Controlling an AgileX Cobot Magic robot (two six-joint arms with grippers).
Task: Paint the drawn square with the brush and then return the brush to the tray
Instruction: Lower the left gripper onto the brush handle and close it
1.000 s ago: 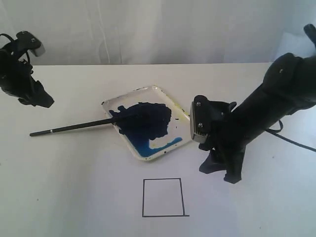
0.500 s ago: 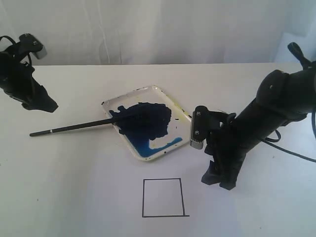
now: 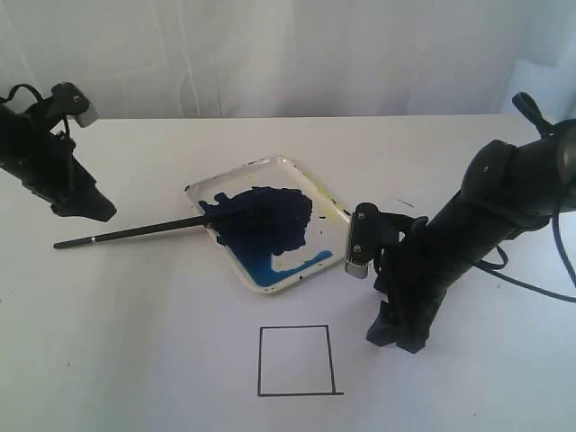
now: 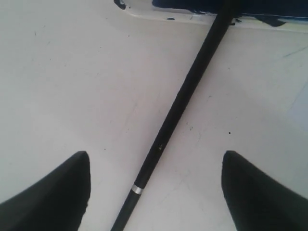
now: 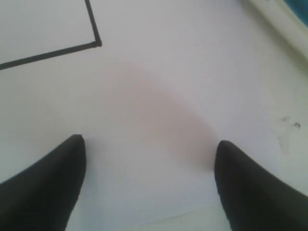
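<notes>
left gripper (image 3: 88, 205) jaws wide apart, empty, over the brush (image 3: 135, 232) handle, bristle end in the tray (image 3: 286, 163) on blue blotch (image 3: 265, 220), right gripper (image 3: 396, 333) jaws apart, empty, low beside the drawn square (image 3: 295, 361), interior white

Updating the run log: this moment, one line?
left pincer open above brush; right pincer open, empty; brush tip on tray; drawn square unpainted

A white worktop (image 3: 126, 333) fills most of the exterior view. Behind its far edge hangs a pale curtain (image 3: 297, 54) with soft vertical folds. Close up, the worktop carries a few tiny dark specks (image 4: 229, 133) and faint grey scuffs (image 5: 288, 121).
</notes>
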